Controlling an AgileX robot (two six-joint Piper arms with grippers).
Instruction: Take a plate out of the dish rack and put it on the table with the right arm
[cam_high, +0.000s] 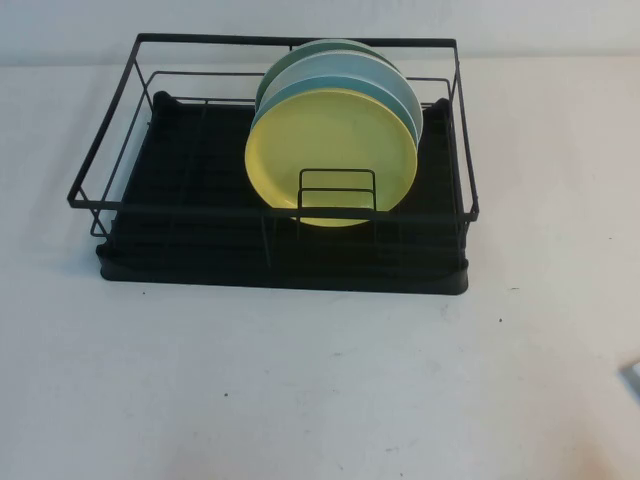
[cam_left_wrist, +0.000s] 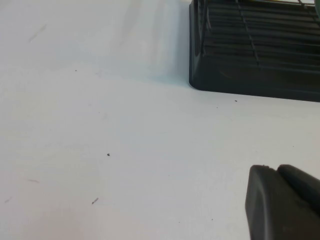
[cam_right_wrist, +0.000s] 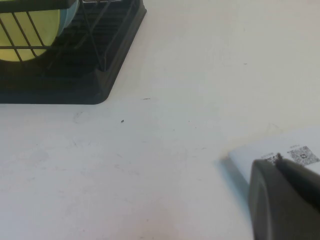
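Note:
The pale yellow plate (cam_high: 330, 150) stands on edge at the front of a stack in the black wire dish rack (cam_high: 200, 240), held by a small wire divider. Behind it stand a light blue plate (cam_high: 400, 90) and a green plate (cam_high: 300, 58). Neither arm shows in the high view. My right gripper (cam_right_wrist: 276, 159) is shut and empty, low over the white table (cam_right_wrist: 165, 150), well away from the rack's corner (cam_right_wrist: 75, 85) and the yellow plate (cam_right_wrist: 30, 30). My left gripper (cam_left_wrist: 276, 168) is shut and empty over the table, short of the rack's other corner (cam_left_wrist: 250, 65).
A white card with a printed code (cam_right_wrist: 300, 145) lies on the table just beyond my right gripper; its corner shows at the right edge of the high view (cam_high: 632, 378). Speckled white table (cam_high: 300, 390) spreads in front of the rack.

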